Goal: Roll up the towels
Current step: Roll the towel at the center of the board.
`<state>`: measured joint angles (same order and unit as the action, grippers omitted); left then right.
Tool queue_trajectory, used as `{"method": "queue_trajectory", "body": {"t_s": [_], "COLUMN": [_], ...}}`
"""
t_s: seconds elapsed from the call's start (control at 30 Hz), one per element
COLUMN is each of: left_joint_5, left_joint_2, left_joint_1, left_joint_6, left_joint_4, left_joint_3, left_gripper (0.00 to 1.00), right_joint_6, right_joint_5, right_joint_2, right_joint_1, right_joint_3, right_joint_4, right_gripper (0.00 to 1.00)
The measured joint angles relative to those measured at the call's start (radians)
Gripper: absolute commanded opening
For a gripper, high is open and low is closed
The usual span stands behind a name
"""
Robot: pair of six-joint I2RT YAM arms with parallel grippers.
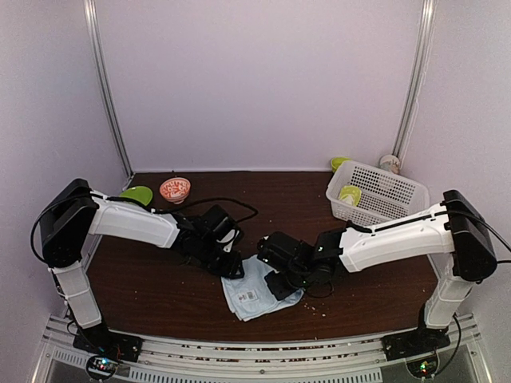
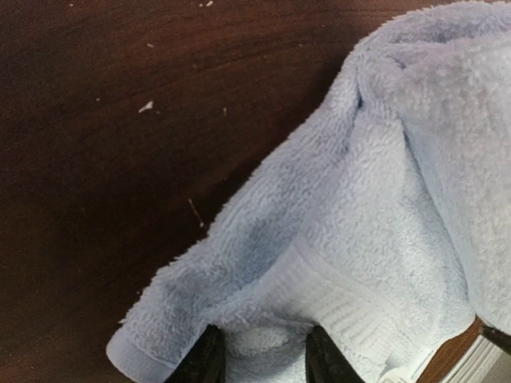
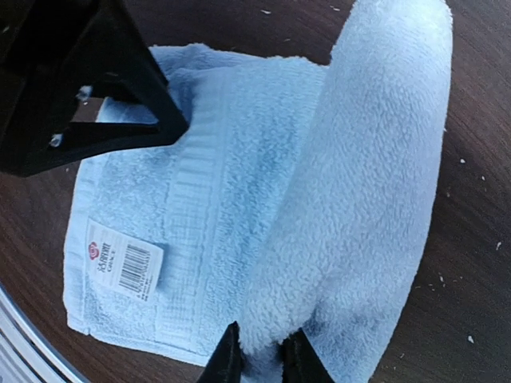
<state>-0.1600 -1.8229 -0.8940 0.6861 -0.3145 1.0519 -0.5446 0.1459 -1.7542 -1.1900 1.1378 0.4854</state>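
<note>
The pale blue towel (image 1: 254, 294) lies on the dark wooden table near the front middle, its label facing up. One edge is lifted and curled over into a thick fold (image 3: 375, 159). My right gripper (image 1: 286, 281) is shut on the end of that fold (image 3: 262, 351). My left gripper (image 1: 231, 263) is at the towel's far left edge, its fingers (image 2: 209, 359) pinching a bunch of the cloth (image 2: 375, 199). In the right wrist view the left gripper (image 3: 80, 88) shows as a black shape over the towel's corner. The lime-green and cream towel is out of view.
A white plastic basket (image 1: 387, 185) holding a green cup (image 1: 350, 194) stands at the back right. A white cup (image 1: 390, 163) is behind it. A green bowl (image 1: 137, 194) and a red patterned bowl (image 1: 175, 189) sit at the back left. The front table edge is close to the towel.
</note>
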Motion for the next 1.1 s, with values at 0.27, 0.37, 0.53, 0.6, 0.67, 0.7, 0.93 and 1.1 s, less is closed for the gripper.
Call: {"method": "queue_trajectory", "body": {"t_s": [0.27, 0.37, 0.53, 0.6, 0.67, 0.7, 0.93, 1.1], "left_joint_5": [0.002, 0.003, 0.005, 0.005, 0.004, 0.003, -0.036, -0.077], "left_joint_2": [0.016, 0.036, 0.101, 0.131, 0.164, 0.179, 0.193, 0.129], "left_joint_1": [0.0, 0.0, -0.002, -0.002, -0.002, -0.002, -0.002, -0.002], "left_joint_6": [0.001, 0.0, 0.002, 0.005, 0.012, 0.015, 0.042, 0.053], "left_joint_4": [-0.005, -0.029, -0.076, -0.088, -0.092, -0.092, -0.047, 0.019], "left_joint_3": [-0.015, -0.024, -0.043, -0.045, -0.044, -0.044, 0.011, 0.092], "left_gripper": [0.36, 0.37, 0.39, 0.4, 0.4, 0.41, 0.4, 0.39], "right_joint_6": [0.016, 0.013, -0.01, -0.019, -0.032, -0.036, -0.058, -0.067], "right_joint_5": [-0.131, -0.186, -0.274, -0.301, -0.326, -0.334, -0.381, -0.394], "right_joint_2": [0.0, 0.0, 0.0, 0.0, 0.0, 0.0, 0.0, 0.01], "right_joint_1": [-0.002, 0.004, 0.029, 0.041, 0.054, 0.058, 0.076, 0.084], "right_joint_3": [-0.025, -0.057, -0.119, -0.138, -0.154, -0.159, -0.184, -0.207], "right_joint_4": [-0.085, -0.132, -0.23, -0.265, -0.3, -0.313, -0.376, -0.409], "right_gripper": [0.46, 0.5, 0.55, 0.56, 0.58, 0.59, 0.61, 0.61]}}
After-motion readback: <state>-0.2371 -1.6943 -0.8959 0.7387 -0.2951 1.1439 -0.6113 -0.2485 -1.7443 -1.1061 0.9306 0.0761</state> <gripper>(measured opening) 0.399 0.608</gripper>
